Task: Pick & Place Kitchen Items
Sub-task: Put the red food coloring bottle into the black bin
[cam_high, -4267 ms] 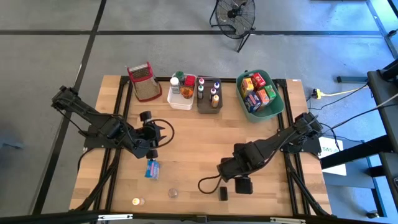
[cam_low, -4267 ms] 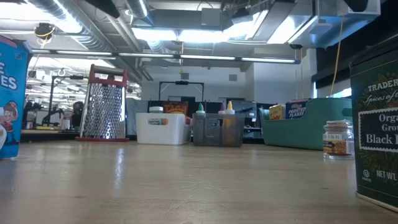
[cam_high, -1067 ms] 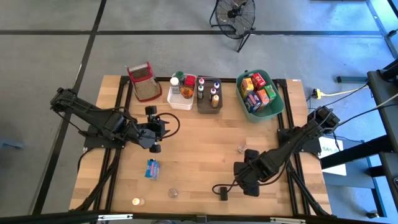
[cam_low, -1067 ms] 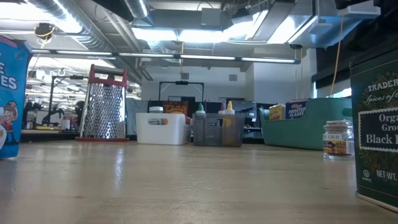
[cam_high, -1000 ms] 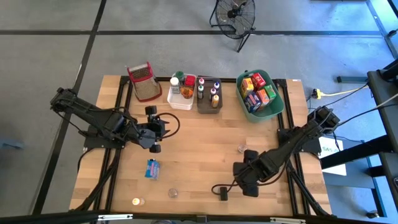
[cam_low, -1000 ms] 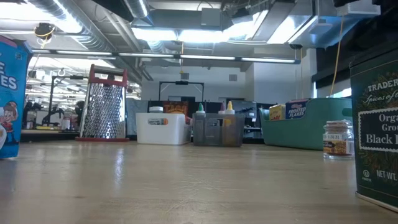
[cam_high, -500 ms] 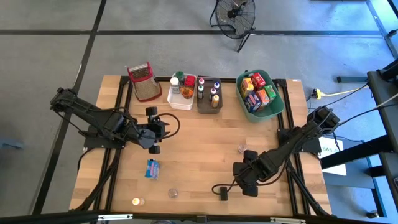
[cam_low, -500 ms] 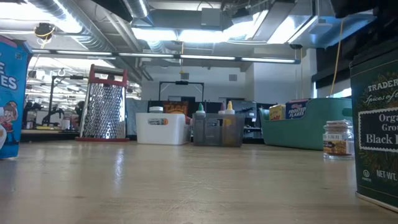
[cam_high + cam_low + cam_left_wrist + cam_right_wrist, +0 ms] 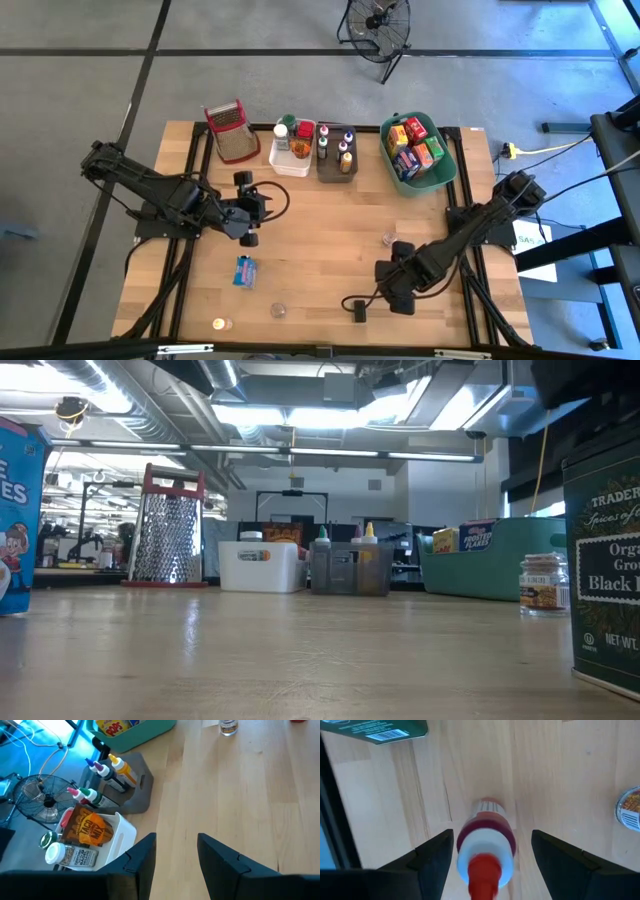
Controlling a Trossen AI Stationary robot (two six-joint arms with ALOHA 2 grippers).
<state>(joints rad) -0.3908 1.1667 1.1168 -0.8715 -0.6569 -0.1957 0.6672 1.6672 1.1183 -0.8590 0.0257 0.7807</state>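
while both grippers gape empty, right gripper (image 9: 485, 855) straddles one red-capped bottle (image 9: 485, 847); left gripper (image 9: 175, 855) faces five squeeze bottles (image 9: 102, 775).

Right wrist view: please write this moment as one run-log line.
right gripper open around red-capped bottle | not yet closed | left gripper open, empty, above table

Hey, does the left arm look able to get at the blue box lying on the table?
Probably yes. The blue box lies alone on bare table close to the left end effector, which is open and empty, with nothing between them.
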